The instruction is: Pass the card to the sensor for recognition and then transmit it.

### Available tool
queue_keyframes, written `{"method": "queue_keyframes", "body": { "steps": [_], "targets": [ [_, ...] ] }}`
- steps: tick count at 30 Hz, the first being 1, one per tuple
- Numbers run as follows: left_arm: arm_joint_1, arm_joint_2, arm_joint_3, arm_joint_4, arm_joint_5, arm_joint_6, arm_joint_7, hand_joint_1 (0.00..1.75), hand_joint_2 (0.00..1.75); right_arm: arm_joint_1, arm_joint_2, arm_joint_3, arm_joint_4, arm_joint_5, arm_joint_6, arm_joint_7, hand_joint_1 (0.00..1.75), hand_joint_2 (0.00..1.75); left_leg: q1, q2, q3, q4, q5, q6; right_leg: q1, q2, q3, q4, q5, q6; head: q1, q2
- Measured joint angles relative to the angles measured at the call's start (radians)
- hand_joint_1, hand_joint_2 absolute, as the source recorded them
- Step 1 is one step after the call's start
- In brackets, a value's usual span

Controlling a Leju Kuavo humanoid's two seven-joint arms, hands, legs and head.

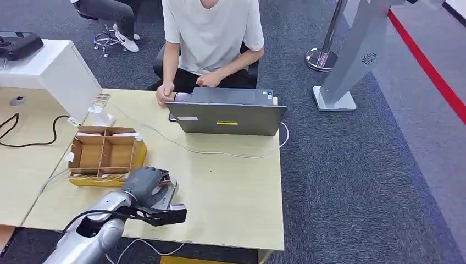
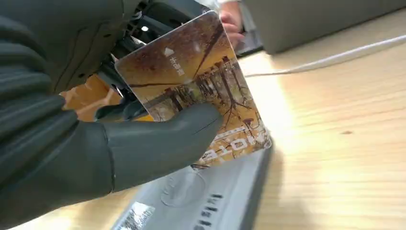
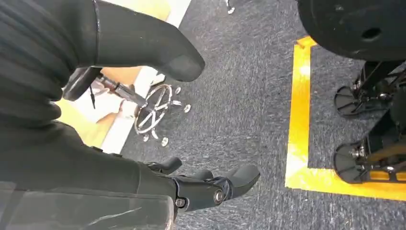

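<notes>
My left hand [image 1: 144,182] sits at the front left of the wooden table [image 1: 231,187], over a grey flat card sensor [image 1: 165,199]. In the left wrist view the hand [image 2: 119,143] pinches a card [image 2: 191,81] printed with an autumn tree scene between thumb and fingers, holding it tilted just above the grey sensor [image 2: 201,201]. My right hand [image 3: 143,62] hangs over dark carpet with its fingers apart and nothing in it.
A cardboard divider box [image 1: 105,155] stands just behind my left hand. A person [image 1: 211,38] sits across the table at a grey laptop [image 1: 228,113]. A white cable [image 1: 220,151] runs over the tabletop. A white unit [image 1: 49,69] stands at the left.
</notes>
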State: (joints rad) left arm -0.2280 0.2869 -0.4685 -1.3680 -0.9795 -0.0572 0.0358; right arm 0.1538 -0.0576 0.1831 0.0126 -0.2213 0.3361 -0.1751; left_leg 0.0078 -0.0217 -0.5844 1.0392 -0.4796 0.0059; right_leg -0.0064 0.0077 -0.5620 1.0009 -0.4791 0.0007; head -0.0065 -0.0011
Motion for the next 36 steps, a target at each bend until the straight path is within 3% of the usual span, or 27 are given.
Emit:
{"method": "queue_keyframes", "body": {
  "steps": [2,4,5,8,10,11,16,22,27,36],
  "targets": [
    [-0.006,0.007,0.0,-0.001,0.035,0.025,-0.008,1.75,1.75,0.001,-0.002,0.0,0.0,-0.002,0.004,-0.003,0.0,1.75,0.0,0.0,0.0,0.0,0.0,0.0,0.0,0.0,-0.001,0.0,0.0,0.0,0.0,0.0],
    [-0.019,0.013,0.002,-0.026,0.014,0.111,0.0,1.75,1.75,0.005,-0.003,0.0,0.0,-0.005,0.001,-0.014,0.0,1.75,0.001,0.0,-0.001,0.0,0.002,0.001,0.0,0.0,-0.001,0.0,0.001,0.001,0.0,0.0],
    [-0.033,0.015,0.004,-0.046,-0.029,0.171,0.016,1.75,1.75,0.006,-0.003,0.0,0.001,-0.005,-0.005,-0.019,0.0,1.75,0.001,-0.001,-0.002,0.0,0.003,0.002,0.0,-0.001,-0.001,0.0,0.001,0.001,0.0,0.0],
    [-0.059,0.024,0.033,-0.122,-0.271,0.461,0.058,1.75,1.75,0.008,-0.003,0.003,0.001,0.008,-0.014,-0.036,0.0,1.75,0.0,-0.001,-0.003,0.0,0.003,0.001,0.0,-0.001,-0.001,0.0,0.001,0.001,0.0,0.0],
    [-0.081,0.035,0.072,-0.174,-0.339,0.566,0.055,1.75,1.75,0.011,-0.005,0.009,0.002,0.023,-0.015,-0.039,0.0,1.75,0.0,-0.001,-0.003,0.0,0.003,0.001,0.0,-0.001,-0.001,0.0,0.001,0.001,0.0,0.0],
    [-0.094,0.042,0.096,-0.194,-0.346,0.587,0.046,1.75,1.75,0.011,-0.009,0.014,0.002,0.027,-0.014,-0.039,0.0,1.75,0.0,-0.001,-0.002,0.0,0.003,0.001,0.0,-0.001,-0.002,0.0,0.001,0.001,0.0,0.0],
    [-0.18,0.078,0.192,-0.2,-0.403,0.583,0.017,1.75,1.75,0.009,-0.022,0.026,0.002,0.056,-0.013,-0.037,0.0,1.75,0.001,-0.001,-0.003,0.0,0.004,0.001,0.0,-0.001,-0.002,0.0,0.001,0.001,0.0,0.0],
    [-0.308,0.097,0.23,-0.062,-0.492,0.539,0.057,1.75,1.75,-0.002,-0.029,0.035,0.001,0.071,-0.013,-0.025,0.0,1.75,0.001,-0.001,-0.002,0.0,0.005,0.0,0.0,-0.001,-0.002,0.0,0.003,0.0,0.0,0.0],
    [-0.331,0.096,0.23,0.022,-0.508,0.545,0.077,1.75,1.75,-0.007,-0.029,0.035,0.001,0.072,-0.015,-0.02,0.0,1.75,0.001,0.0,-0.002,0.0,0.005,0.0,0.0,-0.001,-0.002,0.0,0.003,0.0,0.0,0.0],
    [-0.336,0.091,0.23,0.065,-0.507,0.545,0.079,1.75,1.75,-0.008,-0.029,0.037,0.001,0.074,-0.015,-0.02,0.0,1.75,0.0,-0.001,-0.003,0.0,0.005,0.0,0.0,-0.001,-0.003,0.0,0.003,0.0,0.0,0.0]
  ]
}}
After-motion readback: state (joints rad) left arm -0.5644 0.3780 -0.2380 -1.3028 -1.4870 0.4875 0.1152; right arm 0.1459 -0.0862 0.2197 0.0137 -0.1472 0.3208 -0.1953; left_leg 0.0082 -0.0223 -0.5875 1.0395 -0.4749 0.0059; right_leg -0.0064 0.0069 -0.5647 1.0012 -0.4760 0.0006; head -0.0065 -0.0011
